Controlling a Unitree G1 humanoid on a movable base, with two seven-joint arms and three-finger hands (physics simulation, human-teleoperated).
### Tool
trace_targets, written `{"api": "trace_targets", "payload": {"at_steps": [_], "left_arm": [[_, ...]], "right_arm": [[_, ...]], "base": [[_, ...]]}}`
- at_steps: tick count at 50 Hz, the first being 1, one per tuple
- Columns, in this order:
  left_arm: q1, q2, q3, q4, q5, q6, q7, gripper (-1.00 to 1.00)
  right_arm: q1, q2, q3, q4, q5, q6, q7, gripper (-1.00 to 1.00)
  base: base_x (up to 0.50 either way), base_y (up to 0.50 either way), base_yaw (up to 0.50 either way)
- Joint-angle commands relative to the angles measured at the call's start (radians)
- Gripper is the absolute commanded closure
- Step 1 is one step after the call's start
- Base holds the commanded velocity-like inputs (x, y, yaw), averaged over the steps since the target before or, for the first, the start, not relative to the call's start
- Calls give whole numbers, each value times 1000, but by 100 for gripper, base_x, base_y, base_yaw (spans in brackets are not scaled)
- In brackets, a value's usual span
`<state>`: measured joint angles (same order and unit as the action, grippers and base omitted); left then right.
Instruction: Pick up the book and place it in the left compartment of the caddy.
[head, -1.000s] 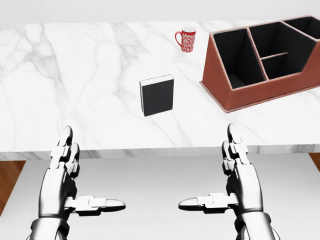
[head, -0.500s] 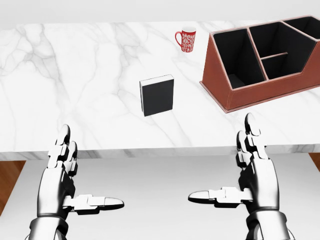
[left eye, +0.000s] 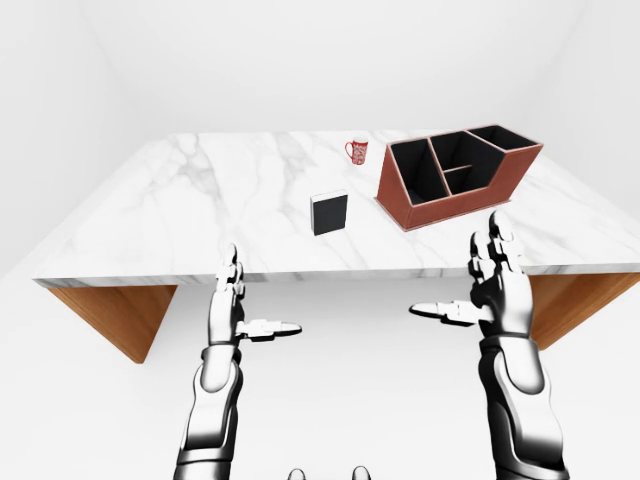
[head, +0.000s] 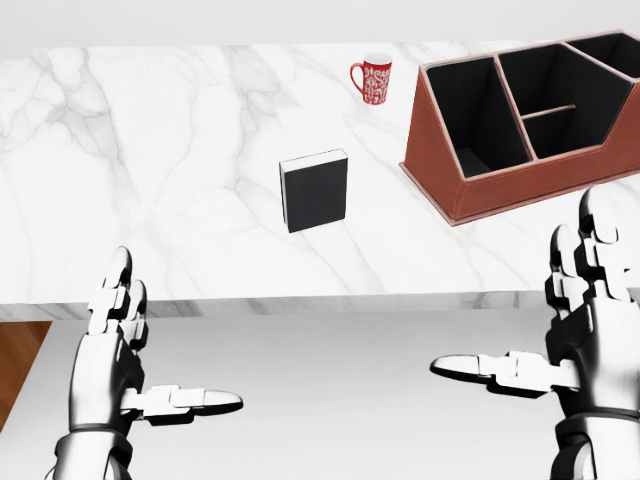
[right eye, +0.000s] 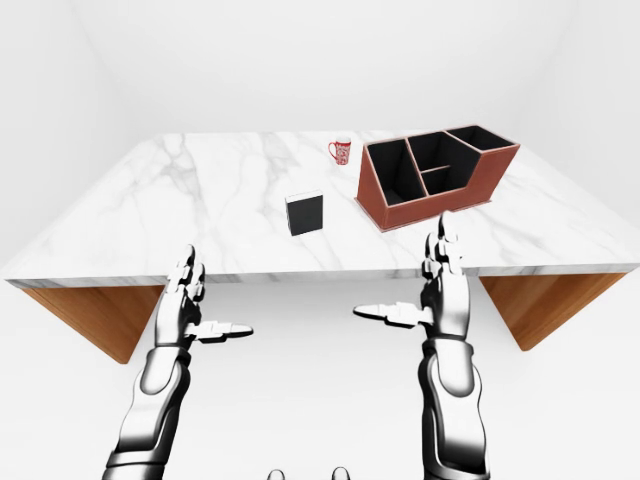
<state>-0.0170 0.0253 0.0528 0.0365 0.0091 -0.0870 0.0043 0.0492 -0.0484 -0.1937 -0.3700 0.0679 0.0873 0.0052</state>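
A black book (head: 315, 191) with a white page edge stands upright on the marble table (head: 150, 180), near the middle of the head view. The brown caddy (head: 530, 120) with black compartments sits at the upper right; its left compartment (head: 478, 115) holds nothing. My left hand (head: 150, 355) hovers open at the lower left, below the table's near edge. My right hand (head: 540, 320) is open at the lower right, fingers up, thumb pointing left, below the caddy. Neither hand touches anything.
A red patterned mug (head: 373, 78) stands at the top of the table, left of the caddy. The table's near edge (head: 300, 300) runs across above my hands. Wooden table supports (left eye: 120, 315) show beneath at both ends.
My right hand has risen and moved to the right, toward the caddy's side. The left hand has drifted slightly up and left. Book, mug and caddy have not moved.
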Motion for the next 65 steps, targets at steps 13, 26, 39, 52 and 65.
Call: {"api": "trace_targets", "payload": {"at_steps": [13, 26, 39, 52, 65], "left_arm": [[11, -1, -4, -31, 17, 6, 13, -100], [14, -4, -3, -40, 9, 15, 11, -100], [4, -3, 6, -3, -15, 0, 8, -100], [-20, 3, 2, 72, 1, 0, 9, -100], [-5, -2, -5, 31, 13, 0, 17, -100]], "right_arm": [[-31, -59, -218, -149, 205, 0, -12, -100], [-63, -117, -312, -133, 284, 0, -31, -100], [-69, -183, -403, -51, 323, 0, -26, -100], [-46, -250, -557, 53, 466, 0, -7, -100], [-23, -297, -628, 130, 496, 0, 26, -100]], "base": [[0, 0, 0], [0, 0, 0], [0, 0, 0], [0, 0, 0], [0, 0, 0]]}}
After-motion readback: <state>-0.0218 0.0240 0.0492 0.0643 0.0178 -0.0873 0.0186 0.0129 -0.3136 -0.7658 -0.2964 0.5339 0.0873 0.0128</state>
